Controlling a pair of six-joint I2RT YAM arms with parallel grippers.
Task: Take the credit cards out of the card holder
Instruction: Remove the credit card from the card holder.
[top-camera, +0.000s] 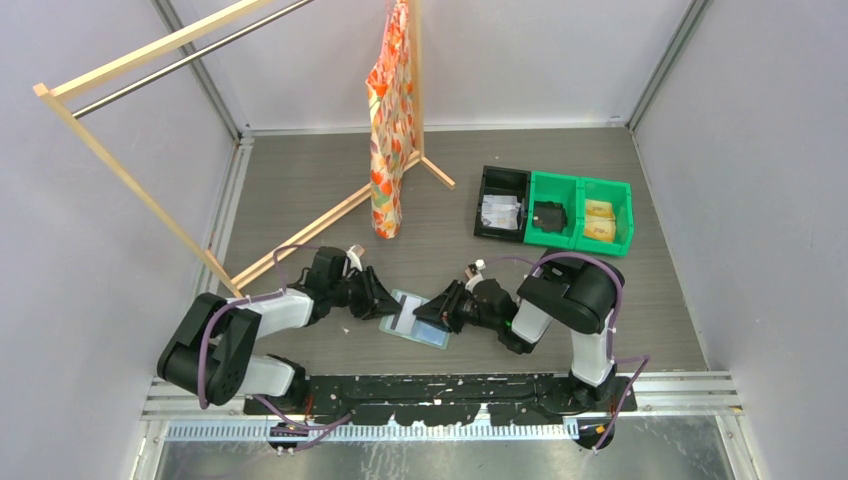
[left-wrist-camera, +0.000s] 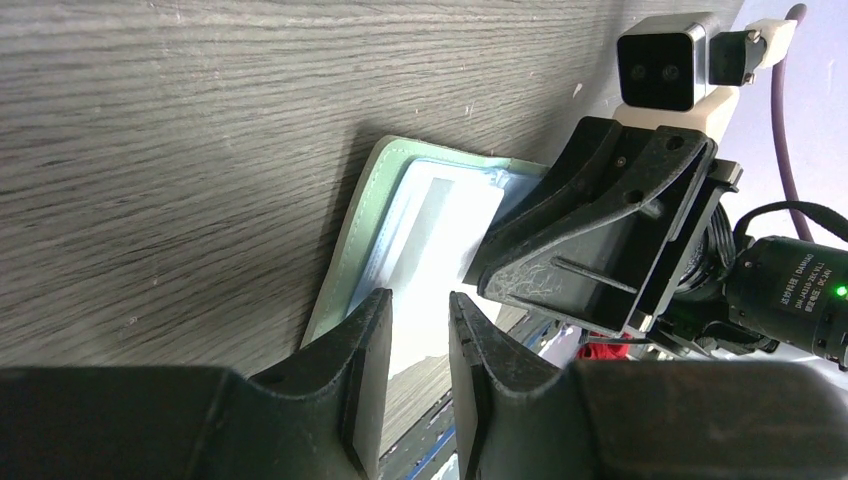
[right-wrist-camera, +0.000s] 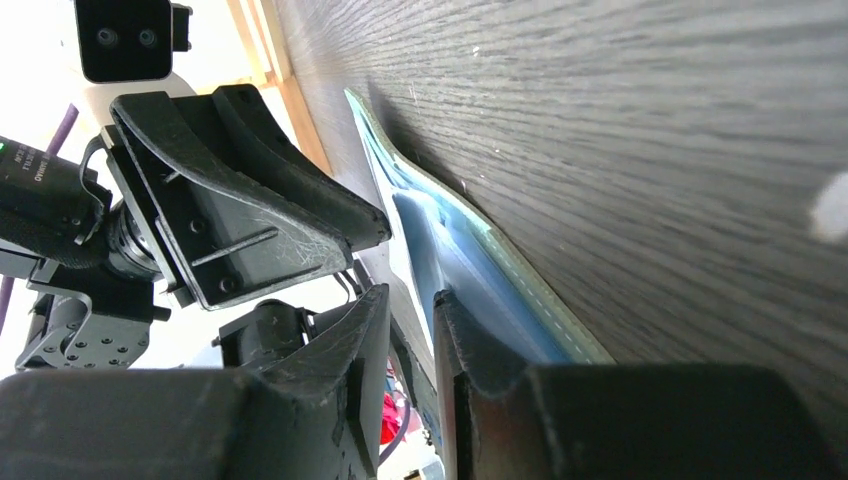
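The card holder lies open and flat on the table between my two arms, sage-green rim outside, pale blue pockets inside. A white card shows across its middle, and in the left wrist view as a white face in the pocket. My left gripper sits at the holder's left edge, jaws a narrow gap apart with nothing clamped. My right gripper faces it from the right, low over the holder. Its jaws stand slightly apart and empty, the outer finger against the blue pocket.
A black bin and a green two-part bin with small items stand at the back right. A wooden clothes rack holding an orange patterned cloth crosses the back left. Grey walls close in on both sides.
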